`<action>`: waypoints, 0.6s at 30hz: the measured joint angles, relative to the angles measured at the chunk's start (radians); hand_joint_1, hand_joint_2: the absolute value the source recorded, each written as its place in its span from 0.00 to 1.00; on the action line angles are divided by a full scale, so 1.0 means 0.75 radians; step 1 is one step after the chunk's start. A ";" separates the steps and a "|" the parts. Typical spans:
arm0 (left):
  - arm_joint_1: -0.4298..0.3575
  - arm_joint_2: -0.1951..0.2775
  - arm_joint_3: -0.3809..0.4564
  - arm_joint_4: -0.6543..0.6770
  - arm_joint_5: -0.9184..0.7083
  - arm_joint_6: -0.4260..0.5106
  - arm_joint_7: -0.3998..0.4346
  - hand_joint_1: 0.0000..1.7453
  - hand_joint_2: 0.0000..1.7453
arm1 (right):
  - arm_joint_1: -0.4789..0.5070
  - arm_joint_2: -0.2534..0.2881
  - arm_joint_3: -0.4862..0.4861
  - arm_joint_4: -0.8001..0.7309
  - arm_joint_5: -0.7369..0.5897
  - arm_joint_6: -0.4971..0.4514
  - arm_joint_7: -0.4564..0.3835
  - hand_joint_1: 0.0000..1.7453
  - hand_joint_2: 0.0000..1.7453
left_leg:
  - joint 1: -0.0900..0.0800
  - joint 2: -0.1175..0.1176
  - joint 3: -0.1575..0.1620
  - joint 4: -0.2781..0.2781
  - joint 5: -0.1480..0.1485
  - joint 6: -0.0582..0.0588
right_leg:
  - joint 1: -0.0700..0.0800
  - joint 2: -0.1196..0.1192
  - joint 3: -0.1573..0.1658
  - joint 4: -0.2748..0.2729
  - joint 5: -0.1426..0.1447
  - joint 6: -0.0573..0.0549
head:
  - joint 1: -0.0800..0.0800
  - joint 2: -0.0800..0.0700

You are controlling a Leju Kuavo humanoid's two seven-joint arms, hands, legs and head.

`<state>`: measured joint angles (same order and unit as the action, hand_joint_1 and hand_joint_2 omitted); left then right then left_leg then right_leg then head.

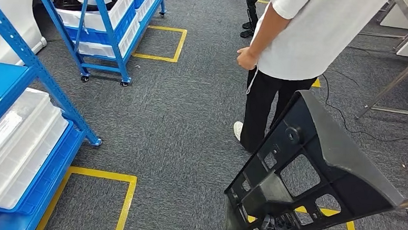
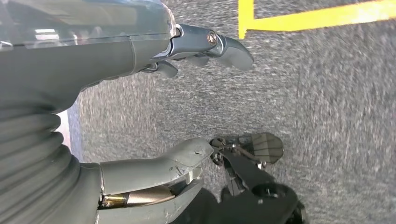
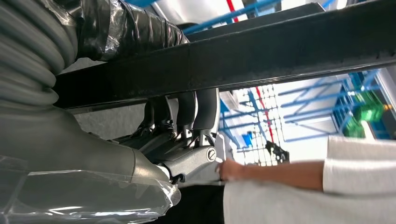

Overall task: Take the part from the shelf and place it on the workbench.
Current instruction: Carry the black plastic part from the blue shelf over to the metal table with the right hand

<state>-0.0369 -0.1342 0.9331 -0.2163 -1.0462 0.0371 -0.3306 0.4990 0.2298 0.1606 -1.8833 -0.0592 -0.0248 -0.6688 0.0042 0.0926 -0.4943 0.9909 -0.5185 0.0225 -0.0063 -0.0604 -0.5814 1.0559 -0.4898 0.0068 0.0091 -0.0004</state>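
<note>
The part (image 1: 346, 170) is a large black plastic frame with several cut-out windows, held tilted low on my right over the grey carpet. In the right wrist view my right hand (image 3: 182, 135) grips one black bar of the part (image 3: 261, 51), dark fingers (image 3: 187, 109) curled around it. At the part's bottom edge in the head view dark fingers (image 1: 272, 224) show. My left hand (image 2: 154, 51) hangs over the carpet, its fingers (image 2: 226, 46) and thumb (image 2: 177, 158) apart with nothing between them.
A person (image 1: 300, 41) in a white shirt and black trousers stands close behind the part, one hand (image 1: 245, 58) hanging. A blue shelf (image 1: 60, 99) with white trays is at my left, a wheeled blue rack (image 1: 106, 31) farther back. Metal table legs (image 1: 399, 78) stand at right. Yellow tape (image 1: 126, 195) marks the floor.
</note>
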 joint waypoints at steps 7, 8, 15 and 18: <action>-0.008 -0.001 0.000 0.000 -0.007 -0.002 -0.004 0.00 1.00 | 0.000 0.008 -0.004 0.000 0.004 0.001 0.002 1.00 1.00 | 0.009 -0.078 -0.052 0.155 -0.113 -0.041 | 0.003 0.067 0.011 -0.052 0.015 -0.053 | -0.001 0.000; -0.006 -0.001 0.000 0.000 -0.007 -0.002 -0.004 0.00 1.00 | -0.001 0.009 -0.005 0.000 0.005 0.001 0.002 1.00 1.00 | 0.010 -0.100 -0.098 0.251 -0.159 -0.043 | 0.004 0.082 0.010 -0.051 0.016 -0.058 | -0.001 0.000; 0.002 -0.001 0.000 0.000 -0.009 -0.003 -0.002 0.00 1.00 | -0.002 0.011 -0.008 0.000 0.005 0.002 0.002 1.00 1.00 | 0.012 -0.201 -0.057 0.088 -0.003 -0.027 | 0.007 0.211 0.006 -0.030 0.012 -0.048 | 0.000 0.000; -0.004 -0.001 0.000 0.000 -0.014 -0.004 -0.002 0.00 1.00 | -0.003 0.011 -0.009 0.000 0.007 0.002 0.004 1.00 1.00 | 0.007 -0.218 -0.036 0.030 0.008 -0.014 | 0.001 0.256 -0.009 -0.028 0.020 -0.021 | 0.000 0.000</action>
<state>-0.0399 -0.1349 0.9332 -0.2163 -1.0564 0.0344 -0.3321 0.4971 0.2382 0.1542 -1.8833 -0.0543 -0.0233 -0.6660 0.0097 -0.0707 -0.5212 1.0134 -0.5128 0.0122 -0.0060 0.1319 -0.5878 1.0347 -0.4745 -0.0089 0.0090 -0.0003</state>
